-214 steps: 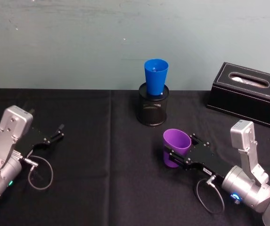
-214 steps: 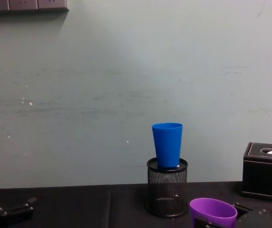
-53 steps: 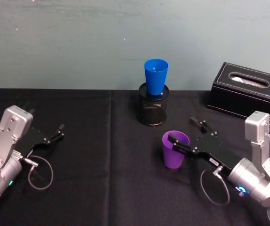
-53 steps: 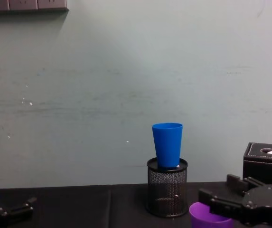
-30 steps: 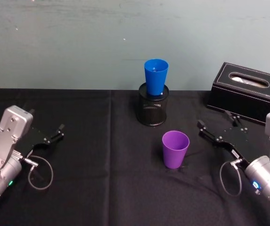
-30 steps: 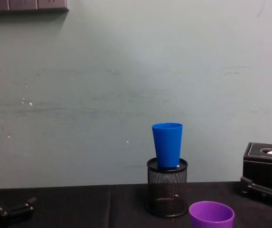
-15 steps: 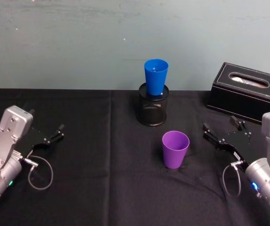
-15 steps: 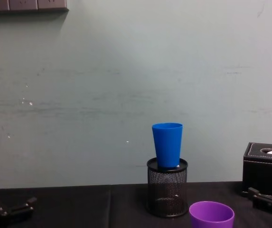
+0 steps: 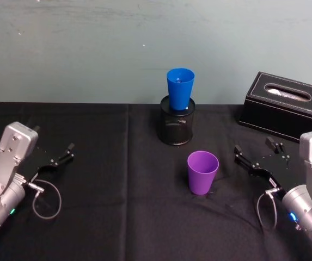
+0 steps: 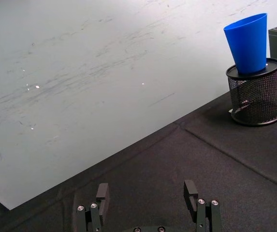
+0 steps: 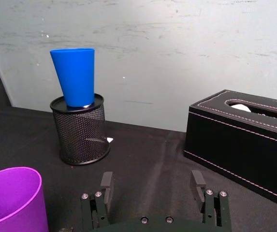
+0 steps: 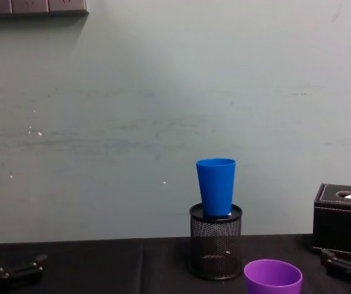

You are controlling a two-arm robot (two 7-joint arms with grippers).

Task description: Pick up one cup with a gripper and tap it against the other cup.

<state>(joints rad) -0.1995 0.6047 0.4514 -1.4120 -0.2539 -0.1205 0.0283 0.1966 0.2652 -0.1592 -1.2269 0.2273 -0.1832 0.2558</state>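
The purple cup (image 9: 202,172) (image 12: 273,277) (image 11: 12,198) stands upright on the black tablecloth, with nothing touching it. The blue cup (image 9: 179,88) (image 12: 216,186) (image 10: 247,42) (image 11: 74,76) sits upright on the upturned black wire-mesh pen holder (image 9: 177,125) behind it. My right gripper (image 9: 252,147) (image 11: 151,186) is open and empty, a short way to the right of the purple cup, low over the table. My left gripper (image 9: 68,151) (image 10: 146,193) rests open at the far left, well away from both cups.
A black leather tissue box (image 9: 289,109) (image 11: 244,140) stands at the back right, just behind my right gripper. The pale green wall closes off the table's far edge. Bare black cloth (image 9: 117,179) lies between my left gripper and the cups.
My right gripper let go of the purple cup and drew back to the right. The cup now stands alone on the table. The left arm and the blue cup have not moved.
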